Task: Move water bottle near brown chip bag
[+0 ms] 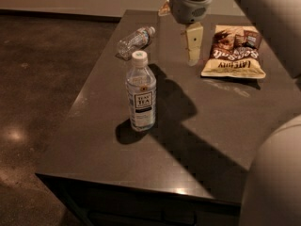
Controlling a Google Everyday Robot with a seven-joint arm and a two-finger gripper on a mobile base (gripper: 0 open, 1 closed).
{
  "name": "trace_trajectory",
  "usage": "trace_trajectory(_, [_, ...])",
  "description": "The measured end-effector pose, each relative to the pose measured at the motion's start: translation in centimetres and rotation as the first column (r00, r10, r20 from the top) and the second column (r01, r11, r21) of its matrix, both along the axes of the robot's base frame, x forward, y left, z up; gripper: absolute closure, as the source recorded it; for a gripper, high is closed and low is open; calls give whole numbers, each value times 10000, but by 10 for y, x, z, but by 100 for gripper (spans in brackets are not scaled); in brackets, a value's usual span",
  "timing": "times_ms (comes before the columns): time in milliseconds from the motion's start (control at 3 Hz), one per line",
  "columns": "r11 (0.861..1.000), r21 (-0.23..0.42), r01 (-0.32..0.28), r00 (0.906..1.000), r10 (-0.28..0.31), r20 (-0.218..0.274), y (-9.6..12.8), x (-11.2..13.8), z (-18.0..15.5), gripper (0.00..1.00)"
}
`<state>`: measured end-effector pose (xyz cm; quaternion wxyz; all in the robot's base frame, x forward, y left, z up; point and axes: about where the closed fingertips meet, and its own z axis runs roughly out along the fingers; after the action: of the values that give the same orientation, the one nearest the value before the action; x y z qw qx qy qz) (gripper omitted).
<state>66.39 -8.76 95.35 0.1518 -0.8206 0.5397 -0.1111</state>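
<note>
Water bottle (134, 41) seen lying on side at far left of dark surface (211, 126), ungrasped. Upright tea bottle (141, 95) stood nearer front. Gripper (192, 55) held empty above surface, between water bottle and brown chip bag (233, 53); open or closed cannot be told. Bag laid flat at right, well apart from water bottle. Task judged barely begun: grasp, carry, placement all left.

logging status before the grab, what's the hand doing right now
hand: over the dark table between the small clear crinkled plastic bottle and the flat brown chip bag; open or closed cannot be told
</note>
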Motion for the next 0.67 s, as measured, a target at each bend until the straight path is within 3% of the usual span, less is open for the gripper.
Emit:
trace_trajectory(333, [9851,-604,-1609,9870,1604,-137,16,9,-8,0])
trace_trajectory(667, [9658,-881,-2438,9697,2444,-52,19,13,-9,0])
